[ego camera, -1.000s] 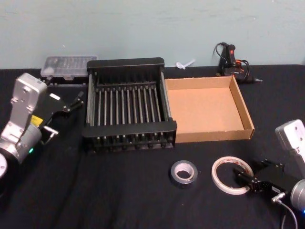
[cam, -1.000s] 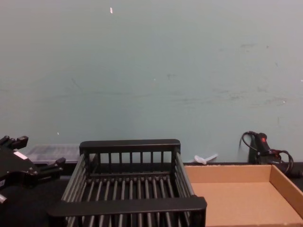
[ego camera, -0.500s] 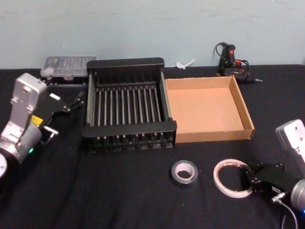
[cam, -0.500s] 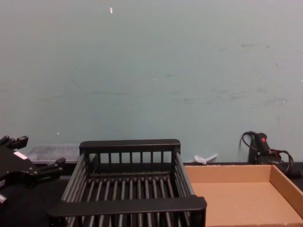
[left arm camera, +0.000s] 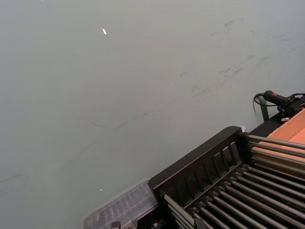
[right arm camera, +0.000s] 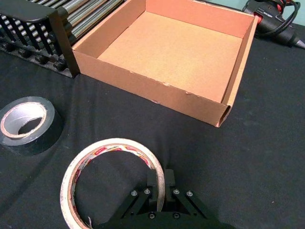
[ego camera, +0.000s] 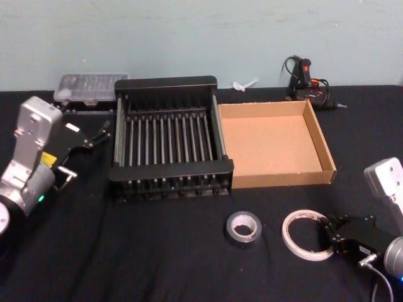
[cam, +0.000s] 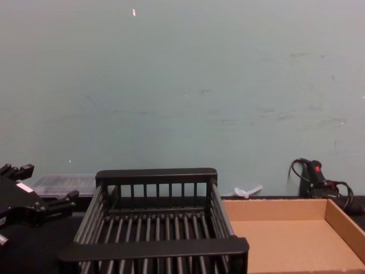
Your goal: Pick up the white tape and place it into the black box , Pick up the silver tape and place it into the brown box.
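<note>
Whitish, translucent and thin-walled: the white tape (right arm camera: 112, 181) lies flat near the front right edge of the desk (ego camera: 157, 251), light and likely a little flexible across its wide centre hole, so best pinched across the wall of the ring rather than squeezed from outside. Right end effector (right arm camera: 158, 193) low over it at the roll's near-right side, fingers narrowed on the rim with one inside the hole and one outside (looks clamped, though how firmly is hard to judge). Just beside it toward the desk's middle, apart and not touching, the silver tape (ego camera: 243, 228), thicker-walled and probably heavier and stiffer, with a pale core offering the same wall pinch. Behind both, the black box (ego camera: 167, 173) with barred floor holding nothing, and touching its right side the brown box (ego camera: 286, 178), likewise holding nothing. Left end effector (ego camera: 88, 141) parked beside the crate's left wall near the left edge, fingers parted, carrying nothing.
</note>
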